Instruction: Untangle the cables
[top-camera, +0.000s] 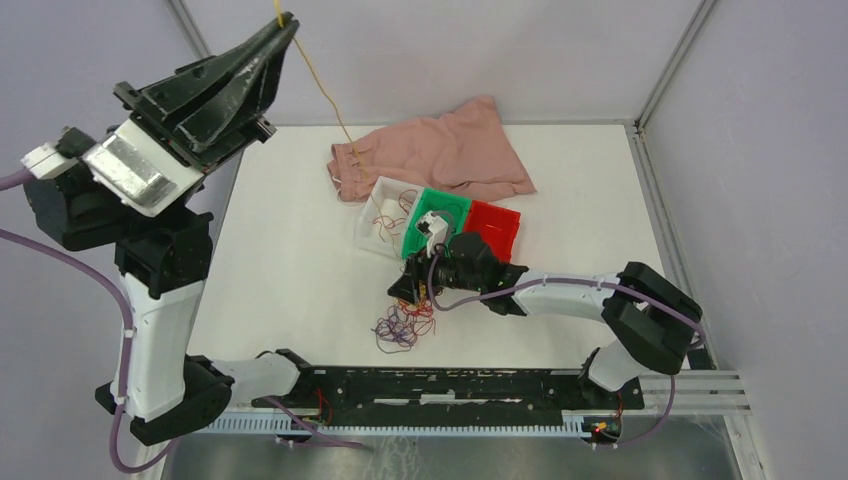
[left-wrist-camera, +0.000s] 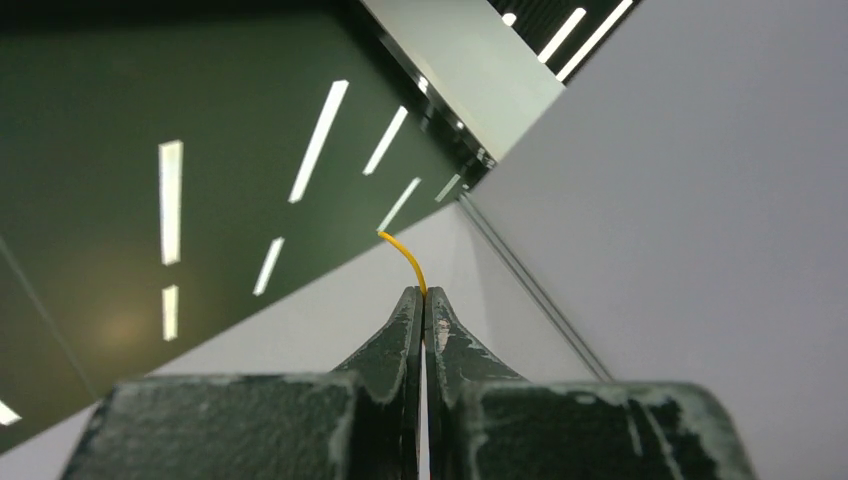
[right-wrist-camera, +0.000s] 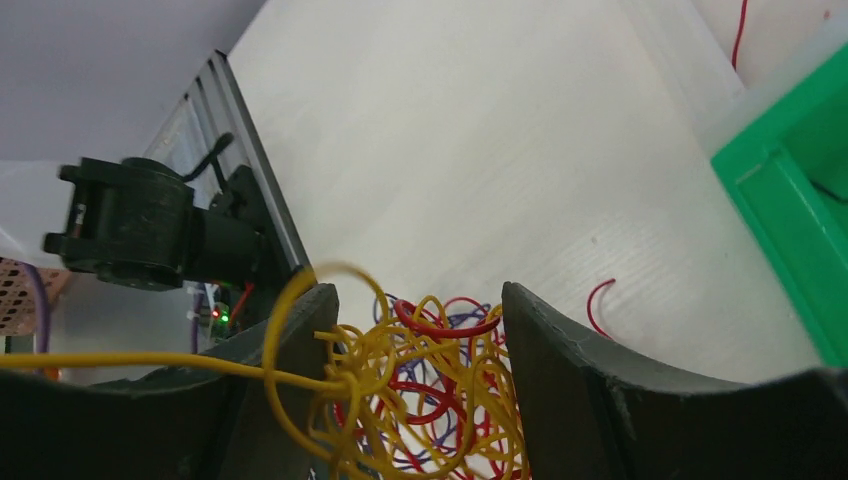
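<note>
The cables are a clump of red, yellow and purple strands (right-wrist-camera: 430, 390) sitting between my right gripper's (right-wrist-camera: 420, 300) fingers, which press on it from both sides. In the top view the right gripper (top-camera: 412, 290) is low over the table mid-front, with more strands (top-camera: 398, 328) trailing on the table below it. My left gripper (top-camera: 285, 22) is raised high at the back left, shut on one yellow cable (top-camera: 320, 85) that runs taut down towards the clump. In the left wrist view the yellow end (left-wrist-camera: 405, 255) sticks out of the closed left gripper (left-wrist-camera: 424, 295).
A pink cloth (top-camera: 450, 150) lies at the back centre. White (top-camera: 385, 215), green (top-camera: 440, 215) and red (top-camera: 497, 225) bins stand side by side just behind the right gripper. A loose red strand (right-wrist-camera: 597, 300) lies by the green bin (right-wrist-camera: 790, 190). The black rail (top-camera: 450, 385) runs along the near edge.
</note>
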